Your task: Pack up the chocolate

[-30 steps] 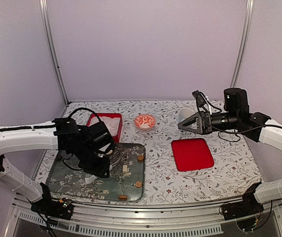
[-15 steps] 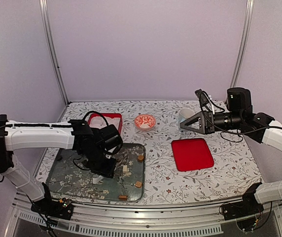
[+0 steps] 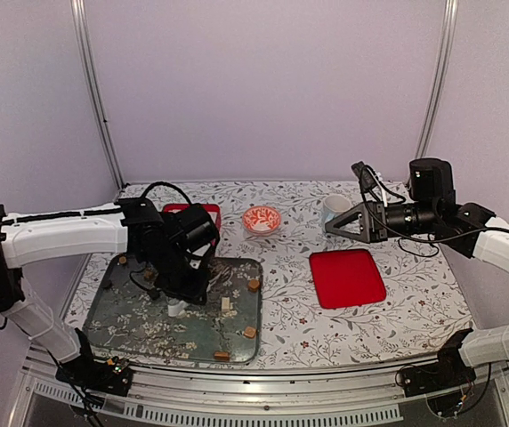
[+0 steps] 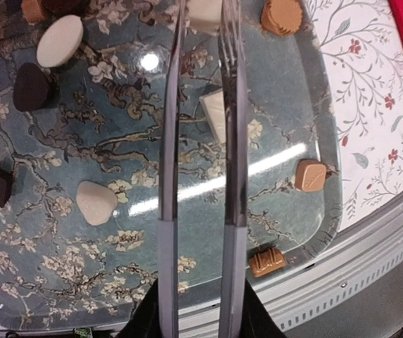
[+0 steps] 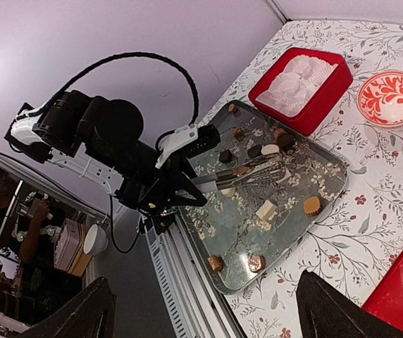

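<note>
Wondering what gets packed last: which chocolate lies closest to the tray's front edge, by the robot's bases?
The log-shaped caramel-brown piece, at the front rim of the tray; the other caramel pieces lie further back along its right side.

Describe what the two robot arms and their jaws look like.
Both arms have white shells with black joints. The left arm carries a looping black cable; its jaws are long, thin, shiny grey blades. The right arm has thin black wires at its wrist, and its jaws are broad and black.
</note>
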`<state>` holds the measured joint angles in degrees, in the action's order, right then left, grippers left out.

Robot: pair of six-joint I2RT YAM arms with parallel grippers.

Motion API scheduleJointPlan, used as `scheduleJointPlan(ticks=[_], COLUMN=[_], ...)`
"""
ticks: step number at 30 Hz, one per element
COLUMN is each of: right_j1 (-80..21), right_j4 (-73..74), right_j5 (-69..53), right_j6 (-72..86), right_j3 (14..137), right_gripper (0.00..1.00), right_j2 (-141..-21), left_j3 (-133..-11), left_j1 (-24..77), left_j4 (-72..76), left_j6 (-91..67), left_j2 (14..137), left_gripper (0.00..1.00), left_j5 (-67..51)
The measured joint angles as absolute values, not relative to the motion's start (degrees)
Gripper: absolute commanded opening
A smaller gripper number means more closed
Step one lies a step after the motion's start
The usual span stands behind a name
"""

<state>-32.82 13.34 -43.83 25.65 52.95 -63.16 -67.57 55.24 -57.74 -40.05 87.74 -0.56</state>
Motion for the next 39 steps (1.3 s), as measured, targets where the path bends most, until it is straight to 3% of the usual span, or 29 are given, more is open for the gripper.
scheduleJointPlan(ticks=[10, 19, 39], right_j1=[-32.82, -32.82, -32.82], right_j4=[14.92, 16.19, 19.73], right_j5=[-45.56, -45.76, -41.08], right_j6=[25.74, 25.91, 22.02], right_j3=[52.95, 53.08, 57.45], right_gripper=[0.92, 0.92, 0.92], right_j2=[-62.00, -61.08, -65.76], left_j3=[-74.24, -77.78, -82.87], left_j1=[39.44, 26.79, 22.68], left_j4=[-63.13, -65.73, -65.23], left_j6=[-34.52, -27.46, -22.22], left_j2=[78.11, 79.79, 94.78], left_gripper=[0.12, 0.12, 0.13], left_j5=[-3.75, -10.09, -17.96])
